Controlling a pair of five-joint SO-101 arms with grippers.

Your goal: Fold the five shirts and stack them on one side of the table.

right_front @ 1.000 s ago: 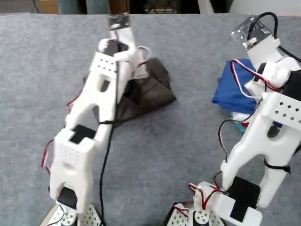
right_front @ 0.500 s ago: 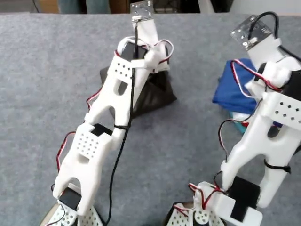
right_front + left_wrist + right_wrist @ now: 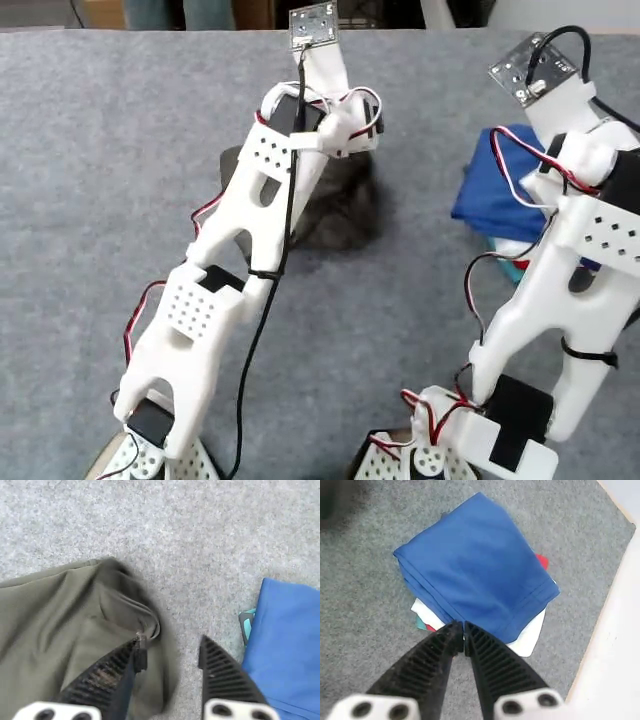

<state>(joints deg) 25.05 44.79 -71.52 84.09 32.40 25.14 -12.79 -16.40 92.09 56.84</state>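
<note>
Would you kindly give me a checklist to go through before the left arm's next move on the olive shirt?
1. The left gripper is open: ok.
2. The edge of the olive shirt lies between its fingers: ok; whether they touch the cloth: cannot tell.
3. The olive shirt is folded flat: not ok, it looks rumpled.
4. The blue shirt lies apart from the olive one: ok.
5. The way onto the blue shirt is free: probably not ok, the shut right gripper hangs over it.

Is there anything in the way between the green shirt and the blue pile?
Nothing visible. Just bare grey table lies between the olive shirt and the blue-topped stack.
</note>
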